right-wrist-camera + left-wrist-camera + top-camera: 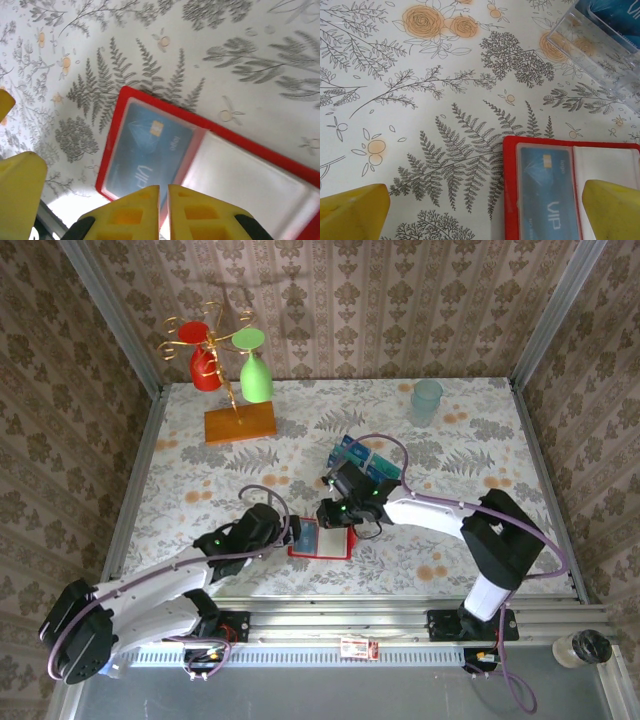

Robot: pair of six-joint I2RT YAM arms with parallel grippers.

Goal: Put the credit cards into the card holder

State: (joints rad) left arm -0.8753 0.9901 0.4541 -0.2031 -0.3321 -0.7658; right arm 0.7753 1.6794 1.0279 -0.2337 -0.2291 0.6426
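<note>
The card holder (111,150) lies open and flat on the surface (180,490), close to its near edge and between the two pincers. One blue card (145,155) is seated under its clear left pocket, and the right pocket is seen bare. The right pincer (164,200) is poised over the holder's far side, all but clenched, with only a thin slit between its tips and nothing seen gripped. The left pincer (482,205) is released to its full spread and straddles the holder's left edge, low over the surface. This card is judged to be home, so the right pincer is best raised straight up before any sideways move, lest the holder be dragged or the card drawn out. The next card would be taken from the clear rack (362,462) just beyond the holder and fed at a shallow angle into the bare pocket, with the holder steadied by the left pincer if needed. Pushes toward the near edge should be avoided, since little surface is left there. Room is tight between the arms and beside the rack. Ample open surface is offered to the left, and the glass stand (228,360) and cup (427,400) are well apart at the far side.
</note>
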